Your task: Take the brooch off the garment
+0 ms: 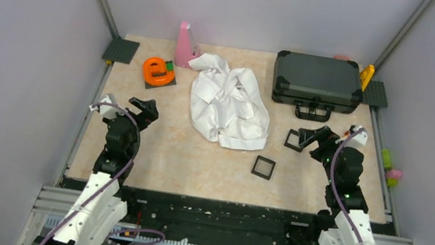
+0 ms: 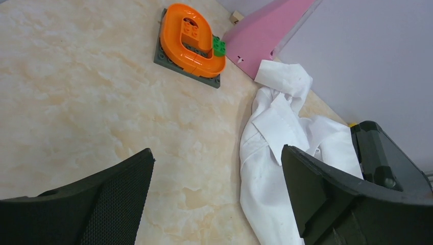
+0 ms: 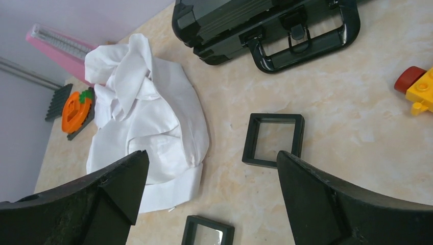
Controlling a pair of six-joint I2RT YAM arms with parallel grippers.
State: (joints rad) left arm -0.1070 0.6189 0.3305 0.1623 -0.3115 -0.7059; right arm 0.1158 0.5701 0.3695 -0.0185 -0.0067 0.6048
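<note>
The garment (image 1: 229, 101), a crumpled white shirt, lies in the middle of the table. It also shows in the left wrist view (image 2: 275, 148) and in the right wrist view (image 3: 148, 117). The brooch is not visible in any view. My left gripper (image 1: 142, 110) is open and empty, to the left of the garment and apart from it; its dark fingers (image 2: 107, 204) frame bare table. My right gripper (image 1: 313, 137) is open and empty, to the right of the garment, above the table near a black square tray (image 3: 273, 138).
A second black square tray (image 1: 263, 167) lies near the garment's front edge. A black case (image 1: 317, 80) stands at the back right. An orange toy on a grey plate (image 1: 159, 71) and a pink cone (image 1: 185, 45) are at the back left. A yellow toy (image 3: 419, 92) lies right.
</note>
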